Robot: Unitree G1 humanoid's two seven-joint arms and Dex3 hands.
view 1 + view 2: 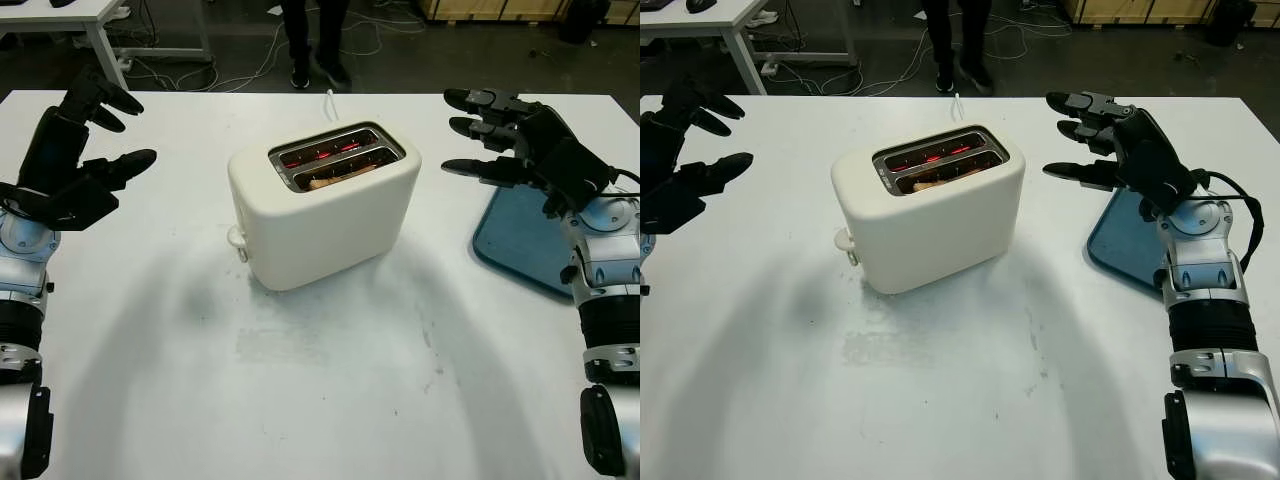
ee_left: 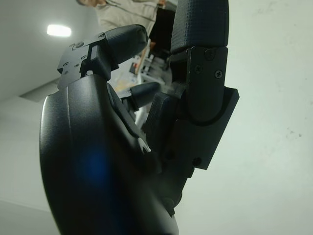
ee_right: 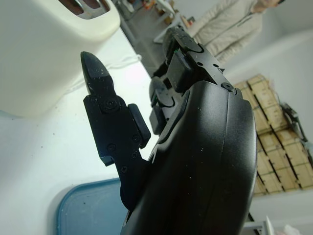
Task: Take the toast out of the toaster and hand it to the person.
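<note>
Left eye view: toaster [image 1: 325, 205] stands mid-table [image 1: 330, 400], toast [image 1: 335, 176] seated in its near slot; left hand [image 1: 75, 160] open, empty, left of toaster; right hand [image 1: 515, 145] open, empty, above blue tray [image 1: 520, 240]; person [image 1: 315, 40] beyond table.

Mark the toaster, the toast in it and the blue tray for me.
toaster [image 1: 330, 215]: left eye view, on its cream front wall.
toast [image 1: 335, 176]: left eye view, on the brown edge showing in the nearer slot.
blue tray [image 1: 1120, 245]: right eye view, on its bare surface.
</note>
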